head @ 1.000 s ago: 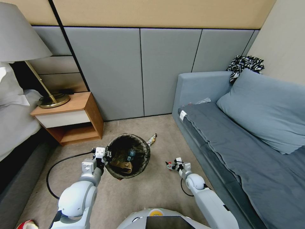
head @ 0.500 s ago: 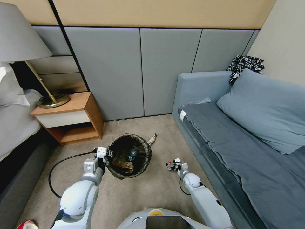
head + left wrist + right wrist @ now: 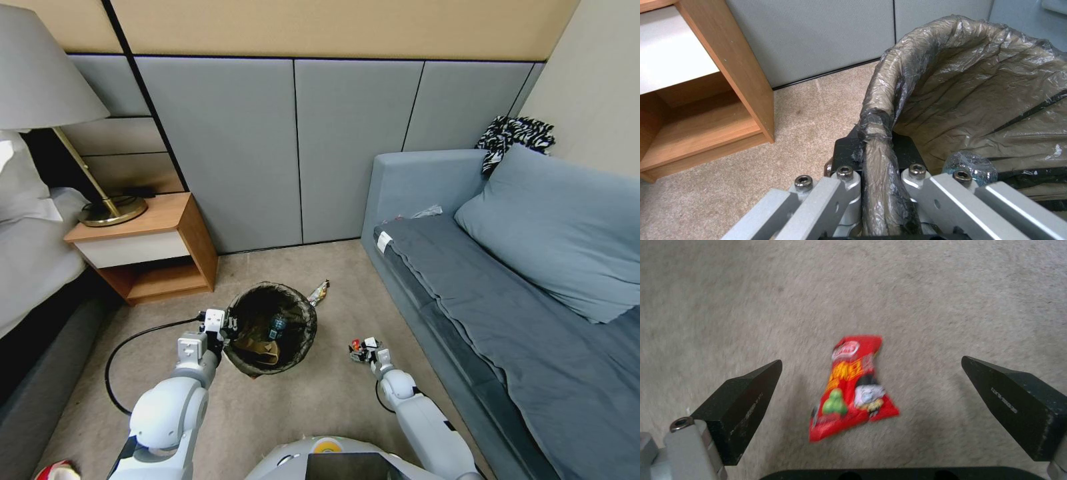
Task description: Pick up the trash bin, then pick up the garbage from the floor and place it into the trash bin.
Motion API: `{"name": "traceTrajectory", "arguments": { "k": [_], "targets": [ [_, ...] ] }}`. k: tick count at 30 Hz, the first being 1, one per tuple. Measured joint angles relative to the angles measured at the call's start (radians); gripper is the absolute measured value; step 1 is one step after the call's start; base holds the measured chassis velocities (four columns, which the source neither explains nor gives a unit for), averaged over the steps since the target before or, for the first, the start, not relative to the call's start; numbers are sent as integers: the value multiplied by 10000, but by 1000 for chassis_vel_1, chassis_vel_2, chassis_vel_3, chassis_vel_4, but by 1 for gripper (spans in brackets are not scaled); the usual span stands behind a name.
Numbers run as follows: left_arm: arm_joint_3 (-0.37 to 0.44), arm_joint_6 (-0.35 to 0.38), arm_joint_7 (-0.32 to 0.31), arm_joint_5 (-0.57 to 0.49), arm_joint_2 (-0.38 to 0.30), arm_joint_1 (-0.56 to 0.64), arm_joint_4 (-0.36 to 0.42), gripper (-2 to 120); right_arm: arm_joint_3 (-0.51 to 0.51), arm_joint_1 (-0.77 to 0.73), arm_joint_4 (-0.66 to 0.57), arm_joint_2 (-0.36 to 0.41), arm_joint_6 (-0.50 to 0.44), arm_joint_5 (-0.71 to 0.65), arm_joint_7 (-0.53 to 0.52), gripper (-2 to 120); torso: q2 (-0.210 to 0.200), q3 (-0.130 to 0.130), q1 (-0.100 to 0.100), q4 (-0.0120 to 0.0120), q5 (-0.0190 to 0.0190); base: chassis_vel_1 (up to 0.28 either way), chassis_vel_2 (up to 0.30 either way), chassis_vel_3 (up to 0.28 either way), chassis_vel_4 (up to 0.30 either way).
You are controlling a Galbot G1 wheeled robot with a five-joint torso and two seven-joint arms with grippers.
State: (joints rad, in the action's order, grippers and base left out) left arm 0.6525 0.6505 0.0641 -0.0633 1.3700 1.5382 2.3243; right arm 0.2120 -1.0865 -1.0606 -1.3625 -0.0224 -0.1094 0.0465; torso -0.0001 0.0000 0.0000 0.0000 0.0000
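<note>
Beige carpet between a wooden nightstand [image 3: 150,250] and a grey-blue sofa [image 3: 467,280]. At centre, one trash bin [image 3: 270,327] with a dark liner, gripped at its left rim by the left gripper [image 3: 217,327], fingers clamped either side of the bagged edge [image 3: 878,133], probably to carry it along to each piece; lifted or resting, cannot tell. Inside, two items: a tan paper bag [image 3: 257,348] and a clear plastic bottle [image 3: 971,165]. Just beyond the bin, one crumpled wrapper [image 3: 319,292] on the floor. Well to its right, one red snack packet [image 3: 851,390] lying flat, straddled from above by the right gripper [image 3: 871,360], fingers wide apart and not touching it, seemingly lined up for a pinch. Two grippers, one bin, two loose pieces nearby.
</note>
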Motion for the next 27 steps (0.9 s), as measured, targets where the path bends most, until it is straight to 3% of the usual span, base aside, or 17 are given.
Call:
{"name": "traceTrajectory", "arguments": {
  "k": [6,27],
  "targets": [
    [-6,-1,11,12,-23,23,-3,4,34,132,460,-224,-521,3,-55,100,0,0,0,1,-2,0,0,0,0],
    [-20,-13,23,29,-43,17,-59,4,87,234,800,-379,-617,-100,38,100,1,0,-1,0,-1,0,0,0,0]
  ]
}}
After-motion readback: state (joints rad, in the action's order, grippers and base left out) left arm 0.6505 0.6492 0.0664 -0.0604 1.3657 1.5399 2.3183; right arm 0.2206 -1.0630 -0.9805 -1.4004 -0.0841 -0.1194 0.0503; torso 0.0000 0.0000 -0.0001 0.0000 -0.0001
